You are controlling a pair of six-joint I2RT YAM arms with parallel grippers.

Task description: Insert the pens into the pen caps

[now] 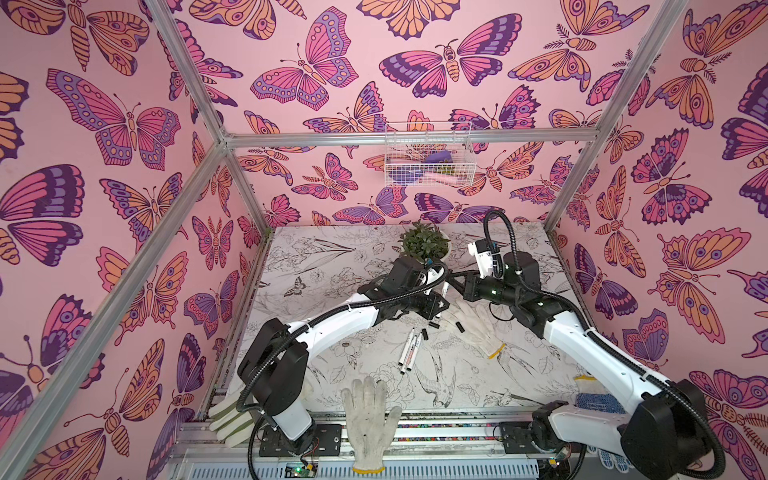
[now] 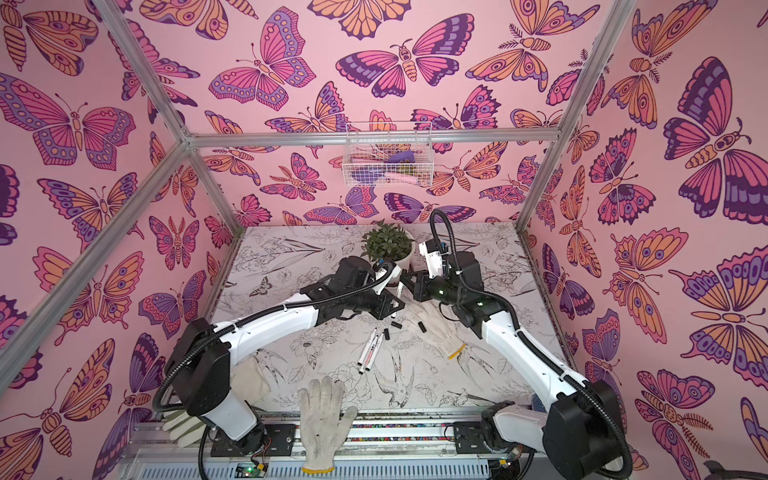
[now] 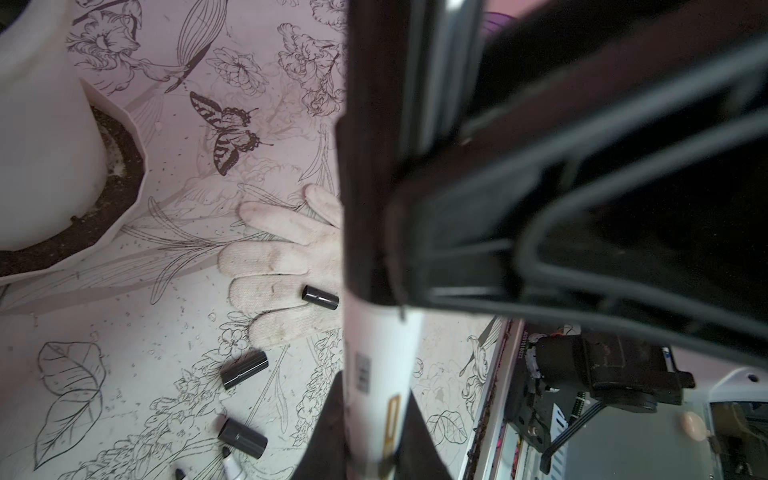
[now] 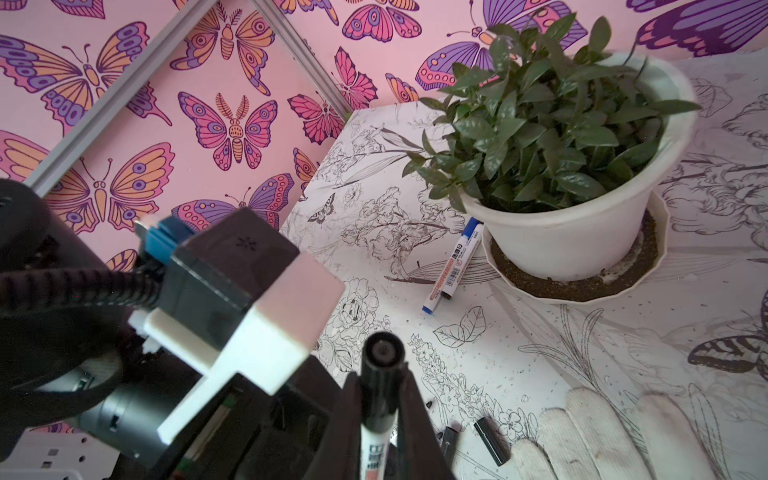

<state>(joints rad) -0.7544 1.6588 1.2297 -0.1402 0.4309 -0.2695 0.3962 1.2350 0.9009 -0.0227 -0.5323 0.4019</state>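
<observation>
Near the white plastic plant pot (image 4: 561, 237), the left gripper (image 3: 374, 386) clamps the barrel of a slim white marker pen (image 3: 380, 345). The right gripper (image 4: 381, 372) pinches its black cylindrical cap (image 4: 382, 353). How fully the cap is seated is unclear.

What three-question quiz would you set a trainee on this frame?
1. True or false: the left gripper and right gripper are both open.
2. What colour are the loose caps by the glove?
3. The blue-capped pen lies: A beside the plant pot; B on the glove; C in the left gripper.
Key: 1 false, both are shut on the held pen; 2 black; 3 A.
</observation>
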